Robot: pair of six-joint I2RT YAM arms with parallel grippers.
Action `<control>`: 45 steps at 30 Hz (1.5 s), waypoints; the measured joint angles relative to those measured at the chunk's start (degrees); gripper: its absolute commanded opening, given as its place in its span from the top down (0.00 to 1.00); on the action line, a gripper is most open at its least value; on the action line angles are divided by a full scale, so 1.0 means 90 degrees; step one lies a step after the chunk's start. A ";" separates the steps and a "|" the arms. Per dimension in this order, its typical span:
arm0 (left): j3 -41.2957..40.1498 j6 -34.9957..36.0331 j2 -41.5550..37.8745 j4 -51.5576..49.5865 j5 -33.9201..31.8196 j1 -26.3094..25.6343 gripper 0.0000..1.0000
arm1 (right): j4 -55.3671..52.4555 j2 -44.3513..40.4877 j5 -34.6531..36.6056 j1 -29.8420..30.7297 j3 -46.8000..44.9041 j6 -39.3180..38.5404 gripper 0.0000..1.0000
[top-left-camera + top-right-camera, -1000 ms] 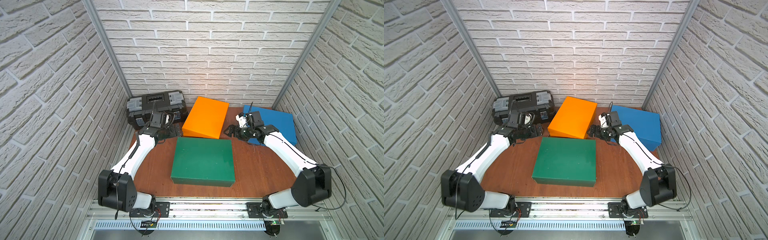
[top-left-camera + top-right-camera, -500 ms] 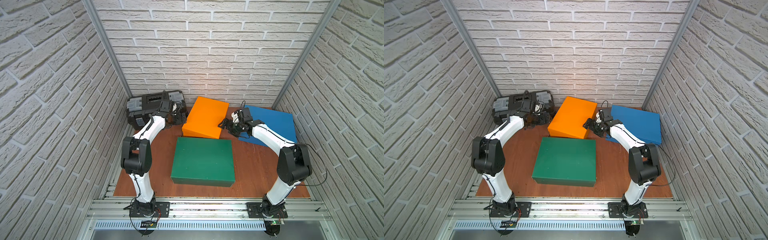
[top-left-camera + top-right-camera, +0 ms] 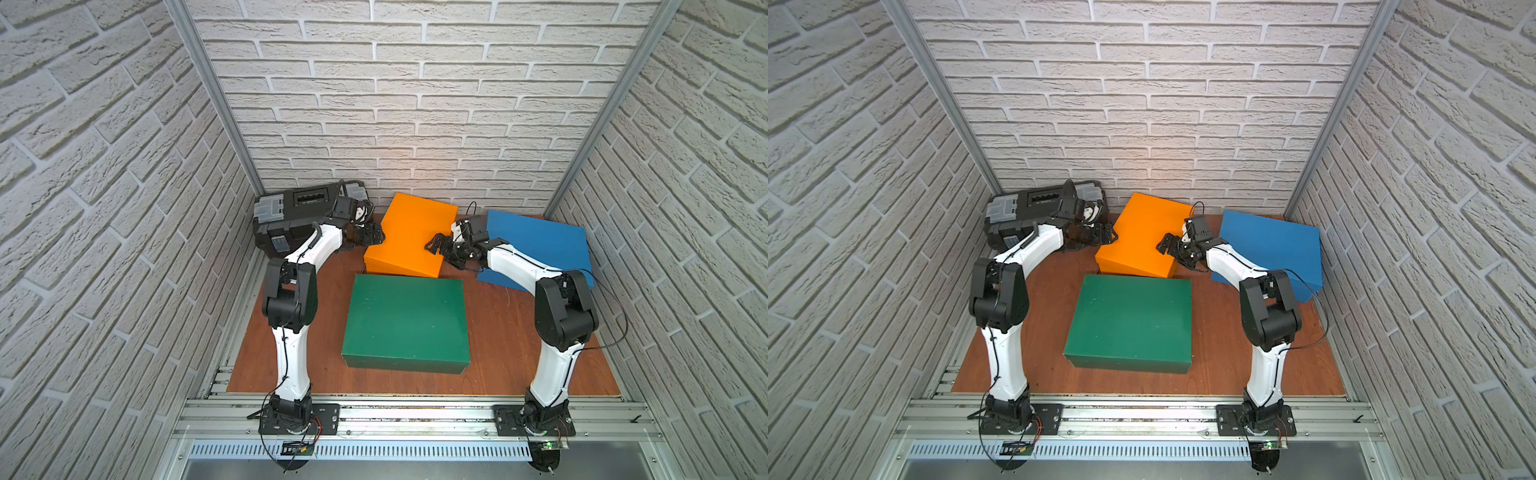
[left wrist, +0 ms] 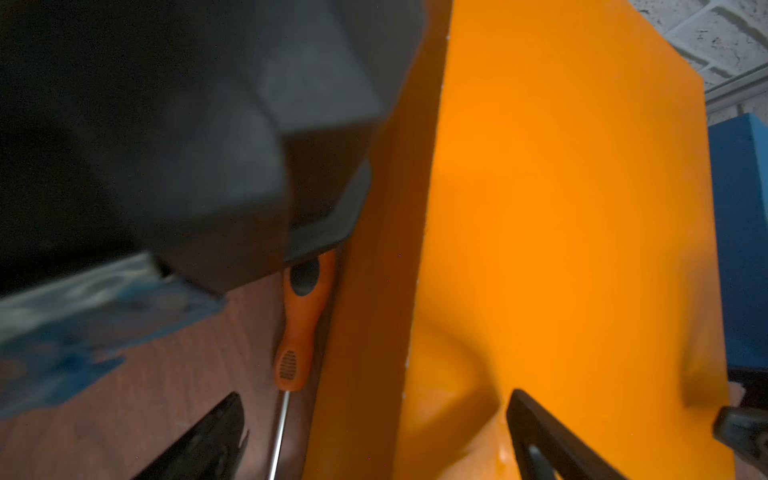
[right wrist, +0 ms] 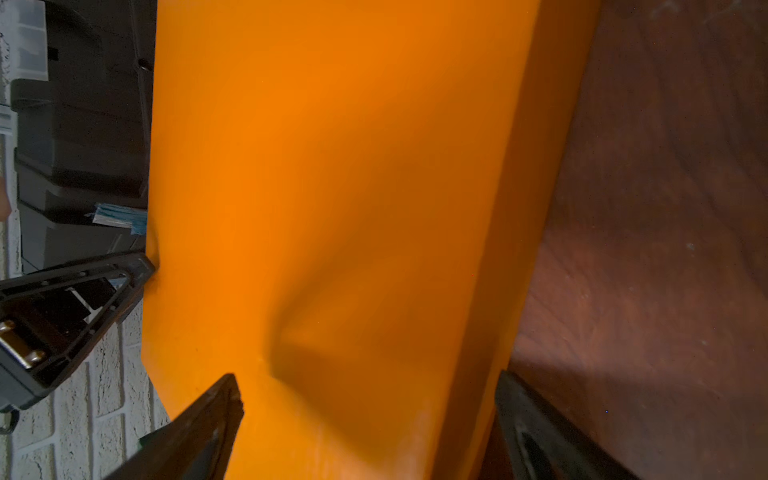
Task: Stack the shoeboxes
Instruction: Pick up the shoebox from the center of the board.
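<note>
Both grippers wide open at the orange shoebox (image 3: 411, 237), mid back edge of the worktop (image 3: 498, 353).

Top views: left gripper (image 3: 372, 236) at the box's left side and right gripper (image 3: 442, 253) at its right near corner, neither holding anything. The green shoebox (image 3: 405, 320) lies flat at centre, just in front of the orange one. The blue shoebox (image 3: 536, 245) is in the back right corner and the black toolbox (image 3: 291, 220) in the back left. Only the left wrist view shows an orange-handled screwdriver (image 4: 299, 328) on the worktop, in the gap between toolbox and orange box. Only the right wrist view shows one of the left gripper's fingers (image 5: 124, 270) touching the box's far edge. Each wrist view has its jaws straddling a lid edge.
</note>
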 measured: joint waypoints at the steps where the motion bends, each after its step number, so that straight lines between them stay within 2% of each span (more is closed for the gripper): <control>1: 0.0068 0.0010 0.0061 -0.0022 0.0036 -0.0036 0.02 | 0.0049 0.0034 -0.0002 0.0027 0.0002 0.0002 0.04; 10: 0.0413 0.0053 0.0223 -0.0085 0.0248 -0.0284 0.02 | 0.0330 0.0121 0.0017 0.0085 0.0002 0.0192 0.10; 18: 0.1156 0.0075 0.0248 -0.0240 0.0117 -0.0381 0.02 | 0.0483 -0.0056 0.0214 0.0087 0.0002 0.0243 0.15; 26: 0.1673 0.0070 0.0248 -0.0316 -0.0058 -0.0517 0.02 | 0.0476 -0.0809 0.0539 0.0087 0.0017 0.0185 0.16; 37: 0.1712 0.0056 0.0175 -0.0440 -0.0134 -0.0610 0.02 | 0.0061 -0.1559 0.0753 0.0219 0.0146 0.0012 0.19; 45: 0.1443 0.0063 -0.0605 -0.0517 -0.0134 -0.0692 0.02 | -0.0352 -0.2475 0.1061 0.0561 -0.0097 -0.0034 0.19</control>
